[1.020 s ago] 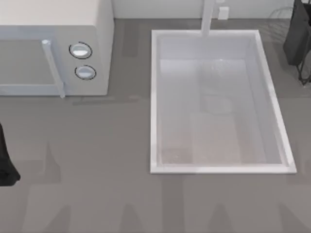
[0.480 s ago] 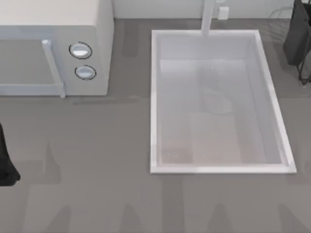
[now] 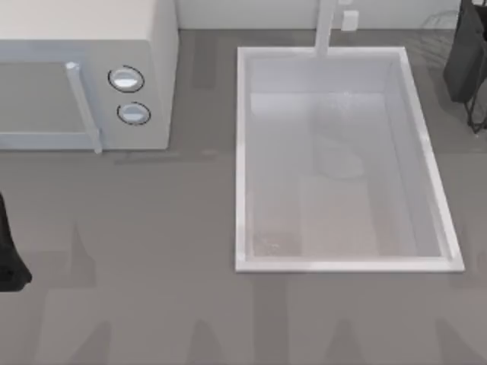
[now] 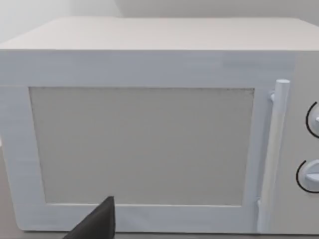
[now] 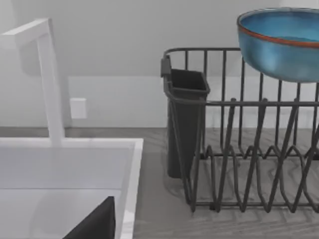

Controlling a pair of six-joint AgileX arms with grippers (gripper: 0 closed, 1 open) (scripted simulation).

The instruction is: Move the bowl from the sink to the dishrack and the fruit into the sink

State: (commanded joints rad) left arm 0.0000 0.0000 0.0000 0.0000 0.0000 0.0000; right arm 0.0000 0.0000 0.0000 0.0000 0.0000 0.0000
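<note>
While the blue bowl [image 5: 281,45] hangs at the dishrack's [image 5: 239,149] top wires, out of the sink [image 3: 242,152] | right gripper [image 5: 94,226] near rack, grip: cannot tell | best: lower level, slowly, between wires | left arm [image 3: 7,258] parked at table's left.

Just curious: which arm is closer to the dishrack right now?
Right. The right arm is at the table's right side, in front of the dishrack; the left arm sits at the left edge, before the microwave.

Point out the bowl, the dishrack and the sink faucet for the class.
bowl [image 5: 284,47], right wrist view, on its blue outer wall.
dishrack [image 5: 225,103], right wrist view, on a horizontal wire of the frame.
sink faucet [image 5: 50,84], right wrist view, on its upright white post.
</note>
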